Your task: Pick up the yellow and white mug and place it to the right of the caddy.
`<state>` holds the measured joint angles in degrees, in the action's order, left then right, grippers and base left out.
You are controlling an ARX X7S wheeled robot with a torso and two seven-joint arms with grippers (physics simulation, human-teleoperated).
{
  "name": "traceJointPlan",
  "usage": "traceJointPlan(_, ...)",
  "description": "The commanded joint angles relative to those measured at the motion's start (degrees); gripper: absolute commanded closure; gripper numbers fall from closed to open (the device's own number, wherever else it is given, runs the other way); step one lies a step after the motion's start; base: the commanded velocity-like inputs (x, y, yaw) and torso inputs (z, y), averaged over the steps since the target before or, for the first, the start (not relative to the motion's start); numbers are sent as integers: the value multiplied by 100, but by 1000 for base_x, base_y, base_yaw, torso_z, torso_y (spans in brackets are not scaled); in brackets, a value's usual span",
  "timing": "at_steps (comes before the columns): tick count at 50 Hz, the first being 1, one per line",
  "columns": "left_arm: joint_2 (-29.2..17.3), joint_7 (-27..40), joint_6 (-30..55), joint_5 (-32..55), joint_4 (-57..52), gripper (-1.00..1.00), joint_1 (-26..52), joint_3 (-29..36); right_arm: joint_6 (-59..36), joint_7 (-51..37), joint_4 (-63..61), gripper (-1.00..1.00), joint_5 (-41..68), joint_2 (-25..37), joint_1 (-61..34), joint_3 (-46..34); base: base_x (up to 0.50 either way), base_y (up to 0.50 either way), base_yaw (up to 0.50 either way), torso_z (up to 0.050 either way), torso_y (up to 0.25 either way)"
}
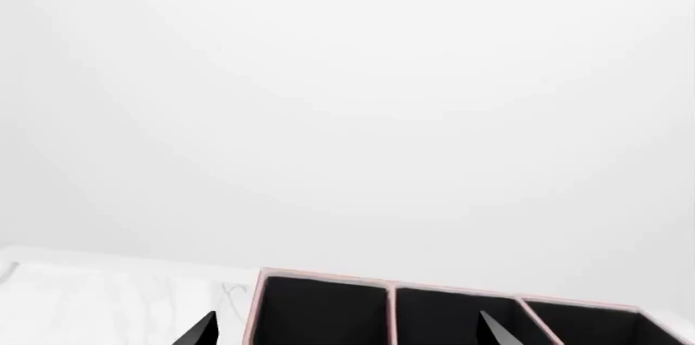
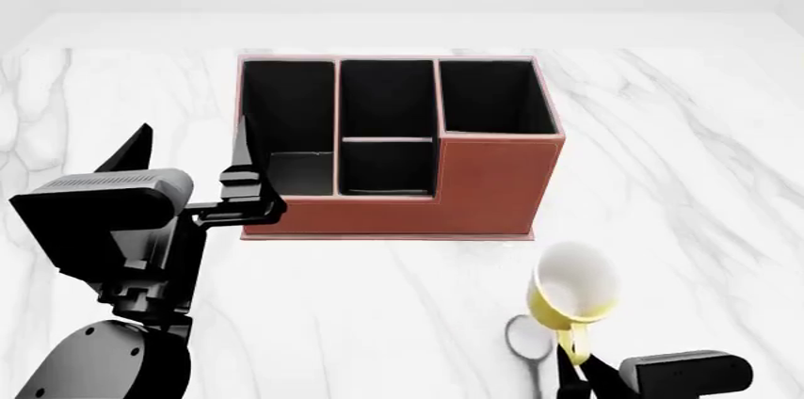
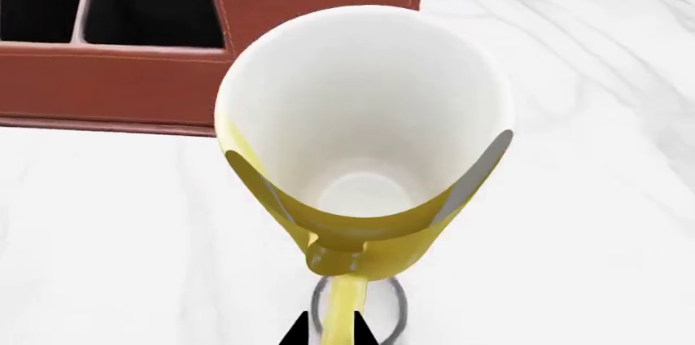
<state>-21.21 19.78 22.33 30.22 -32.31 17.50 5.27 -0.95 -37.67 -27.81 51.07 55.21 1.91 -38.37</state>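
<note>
Right gripper point(image 2: 571, 368) clamps the yellow and white mug point(image 2: 574, 295) by its handle; I judge slippage or tilting near the caddy point(image 2: 490, 187) likely. Left gripper point(image 2: 188, 150) fingers apart.

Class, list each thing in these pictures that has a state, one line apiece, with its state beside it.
Yellow and white mug: lifted off the table, roughly upright, empty, held by its handle.
Caddy: upright on the table, open-topped; the compartments in view look empty.
Right gripper: shut on the mug's handle.
Left gripper: close by the caddy's left wall, holding nothing visible; open.
</note>
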Motion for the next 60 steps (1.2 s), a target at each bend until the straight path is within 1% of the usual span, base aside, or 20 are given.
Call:
traceJointPlan(1, -13, 11, -14, 13, 9, -100, 2, 17, 205, -90, 44, 100, 140, 256, 110, 313, 0, 0, 0, 0, 0)
traceJointPlan(11, -19, 6, -43, 30, 49, -100, 14, 21, 312, -69, 295, 100, 408, 313, 33, 527, 0, 0, 0, 0, 0)
traceJointPlan(22, -39, 23, -37, 42, 29, -100, 8, 48, 18, 79, 561, 100, 638, 275, -472, 618, 0, 0, 0, 0, 1)
traceJointPlan(45, -59, 49, -77, 17, 60, -100, 20, 105, -997, 643, 1764, 100, 987, -335, -2117, 550, 0, 0, 0, 0, 0)
traceJointPlan(60, -58, 45, -148, -46, 120, -100, -8, 177, -1443, 1277, 3029, 100, 905, -960, -3152, 358, 0, 0, 0, 0, 1)
